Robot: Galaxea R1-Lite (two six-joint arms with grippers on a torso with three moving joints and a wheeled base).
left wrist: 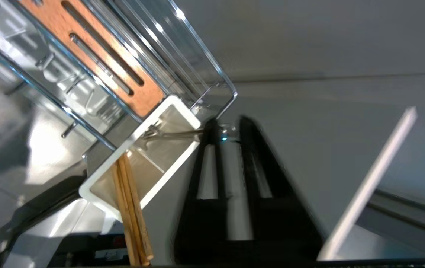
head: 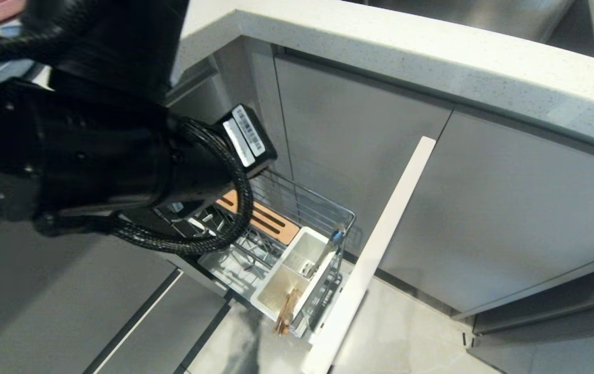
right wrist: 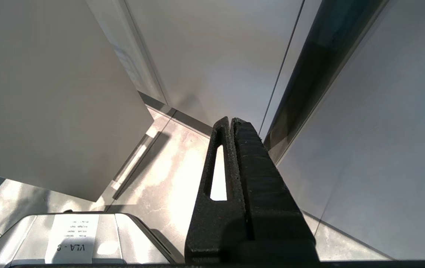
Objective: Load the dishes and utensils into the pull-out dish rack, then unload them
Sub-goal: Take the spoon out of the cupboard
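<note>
Head view, chrome rack [head: 297, 208], wooden chopsticks [head: 286, 311]

The left arm [head: 83, 156] hides part of the rack [head: 297, 208] in the head view. In the left wrist view the chopsticks [left wrist: 132, 216] run off the edge, and the blurred left gripper [left wrist: 227, 130] obscures the spoon's [left wrist: 175, 134] end.

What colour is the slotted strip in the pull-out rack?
Orange-tan wood with dark slots; the slotted strip shows best in the left wrist view.
</note>
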